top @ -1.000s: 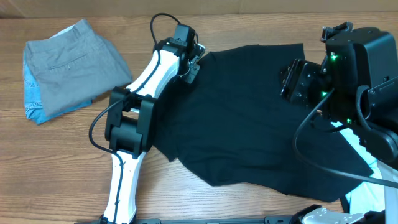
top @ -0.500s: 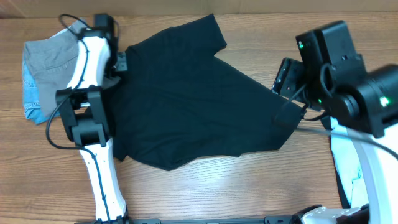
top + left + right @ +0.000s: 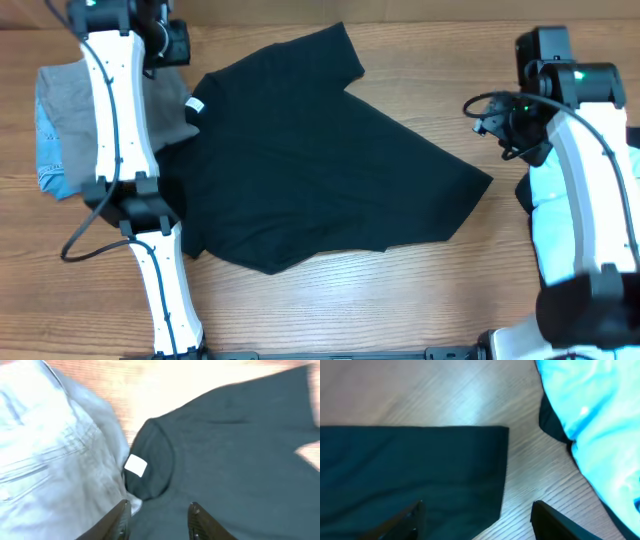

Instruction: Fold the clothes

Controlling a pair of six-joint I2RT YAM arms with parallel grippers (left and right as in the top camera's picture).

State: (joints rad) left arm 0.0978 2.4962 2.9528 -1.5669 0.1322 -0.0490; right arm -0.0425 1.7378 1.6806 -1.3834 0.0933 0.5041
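Observation:
The large black shirt (image 3: 320, 160) lies spread out on the table, its collar with the small white neck tag (image 3: 195, 107) at the left. My left gripper (image 3: 166, 42) is open and empty above the collar. In the left wrist view the gripper (image 3: 158, 515) hangs over the shirt (image 3: 235, 455) and its tag (image 3: 135, 465). My right gripper (image 3: 497, 118) is open and empty, raised off the shirt's right corner. In the right wrist view the gripper (image 3: 480, 517) is above the shirt's edge (image 3: 415, 470). A light blue T-shirt (image 3: 595, 420) lies to the right.
Folded grey trousers (image 3: 75, 110) sit at the far left on a blue patterned cloth (image 3: 50, 170), touching the shirt's collar; the trousers also show in the left wrist view (image 3: 50, 460). The light blue T-shirt (image 3: 545, 195) is partly under my right arm. Bare wood table (image 3: 400, 290) lies in front.
The left gripper has let go of the black shirt and lifted away, up and leftward; the right has moved down and to the right. The shirt stays spread but has moved to the left and turned.

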